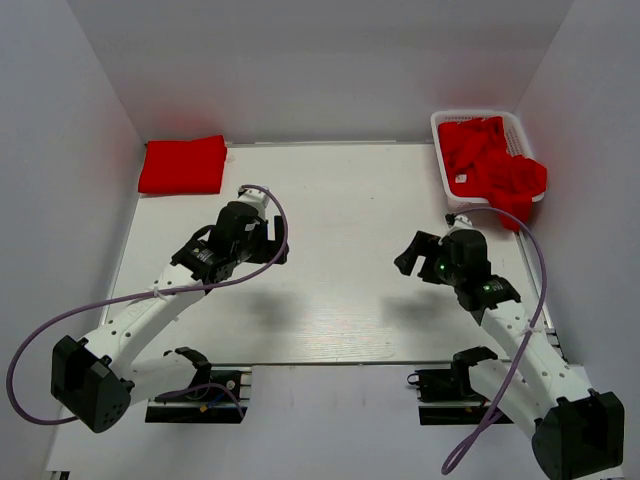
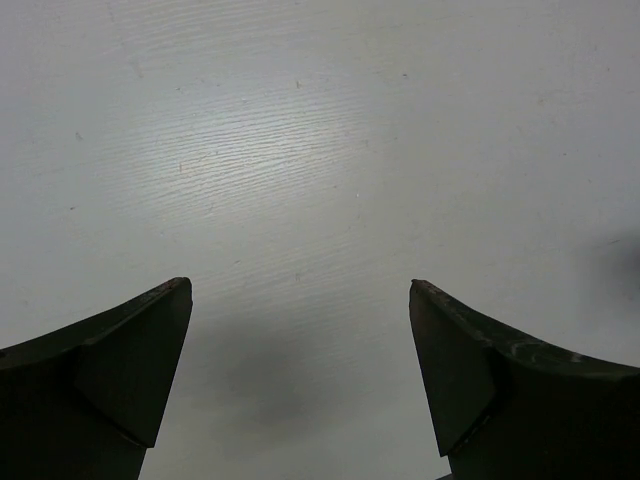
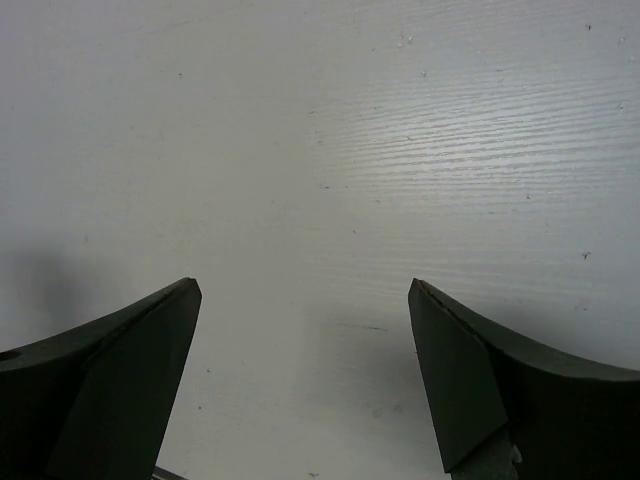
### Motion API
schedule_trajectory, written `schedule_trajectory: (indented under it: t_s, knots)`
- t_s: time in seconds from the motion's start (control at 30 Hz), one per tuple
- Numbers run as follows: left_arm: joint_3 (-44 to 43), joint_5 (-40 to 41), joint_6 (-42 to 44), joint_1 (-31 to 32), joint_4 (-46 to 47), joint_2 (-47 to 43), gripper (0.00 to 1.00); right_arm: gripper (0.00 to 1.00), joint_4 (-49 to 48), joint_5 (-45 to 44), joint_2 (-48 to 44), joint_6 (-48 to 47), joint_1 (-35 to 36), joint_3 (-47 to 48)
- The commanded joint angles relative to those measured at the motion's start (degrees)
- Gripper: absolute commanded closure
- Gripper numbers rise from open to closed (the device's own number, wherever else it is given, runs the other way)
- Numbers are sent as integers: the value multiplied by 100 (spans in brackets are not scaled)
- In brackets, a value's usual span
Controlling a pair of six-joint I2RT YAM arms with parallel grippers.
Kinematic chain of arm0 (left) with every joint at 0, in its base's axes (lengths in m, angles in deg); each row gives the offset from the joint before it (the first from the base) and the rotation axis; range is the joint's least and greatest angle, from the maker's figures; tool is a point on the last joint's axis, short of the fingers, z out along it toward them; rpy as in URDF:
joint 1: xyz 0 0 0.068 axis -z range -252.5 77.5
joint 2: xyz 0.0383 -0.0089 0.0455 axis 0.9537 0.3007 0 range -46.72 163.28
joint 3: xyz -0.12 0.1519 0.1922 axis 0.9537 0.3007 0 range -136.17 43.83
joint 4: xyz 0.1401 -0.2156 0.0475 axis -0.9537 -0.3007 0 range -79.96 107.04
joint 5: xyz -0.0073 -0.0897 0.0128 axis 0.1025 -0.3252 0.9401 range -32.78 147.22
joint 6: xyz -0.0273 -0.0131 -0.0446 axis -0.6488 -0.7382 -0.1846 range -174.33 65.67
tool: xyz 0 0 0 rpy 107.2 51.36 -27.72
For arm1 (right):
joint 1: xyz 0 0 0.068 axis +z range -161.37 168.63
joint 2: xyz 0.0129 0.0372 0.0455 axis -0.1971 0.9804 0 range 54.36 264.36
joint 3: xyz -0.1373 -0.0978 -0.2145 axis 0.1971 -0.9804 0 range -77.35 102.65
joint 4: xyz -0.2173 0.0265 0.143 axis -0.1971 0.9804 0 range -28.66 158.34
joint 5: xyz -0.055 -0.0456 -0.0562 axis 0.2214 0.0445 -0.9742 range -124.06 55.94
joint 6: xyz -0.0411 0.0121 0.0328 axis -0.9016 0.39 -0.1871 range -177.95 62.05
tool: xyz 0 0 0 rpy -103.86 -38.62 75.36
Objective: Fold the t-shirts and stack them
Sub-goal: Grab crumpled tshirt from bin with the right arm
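My left claw (image 2: pixel 300 292) and my right claw (image 3: pixel 300 288) both stand wide with nothing between the fingers, each hovering over bare white table (image 1: pixel 340 190). A folded t-shirt (image 1: pixel 182 165), perhaps more than one, lies at the far left corner, well apart from me. The unfolded t-shirts (image 1: pixel 495 165) sit heaped in the basket (image 1: pixel 438 130) at the far right, some spilling over its rim. Reaching into that tangle, I could pinch several at once, or hook the mesh and drag the basket along

surface (image 1: pixel 330 300): white, grained | 11 o'clock: folded shirt (image 1: pixel 182 165) | 1 o'clock: basket (image 1: pixel 440 145), shirts (image 1: pixel 495 165) heaped inside
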Motion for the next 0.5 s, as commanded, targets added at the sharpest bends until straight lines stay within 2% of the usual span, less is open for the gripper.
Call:
schedule_trajectory:
  t_s: [0.0, 0.17, 0.27, 0.37, 0.4, 0.47]
  knots:
    - [30, 194, -1, -14, -112, -148, 0, 10, -384, 100, 114, 44, 12, 20]
    - [30, 194, -53, -14, -120, -253, 0, 10, -612, 100, 351, -78, -14, 116]
    - [83, 194, -53, -14, -68, -253, 0, 10, -508, -303, 755, -464, -23, 563]
    - [13, 194, -53, -14, -68, -253, 0, 10, -165, -919, 1475, -974, -58, 1694]
    - [13, 133, -53, -14, -68, -192, 0, 10, 262, -998, 1860, -1131, -76, 1960]
    - [-145, 81, 104, -14, -120, -69, 0, 10, 572, -1314, 2659, -1212, -189, 3064]
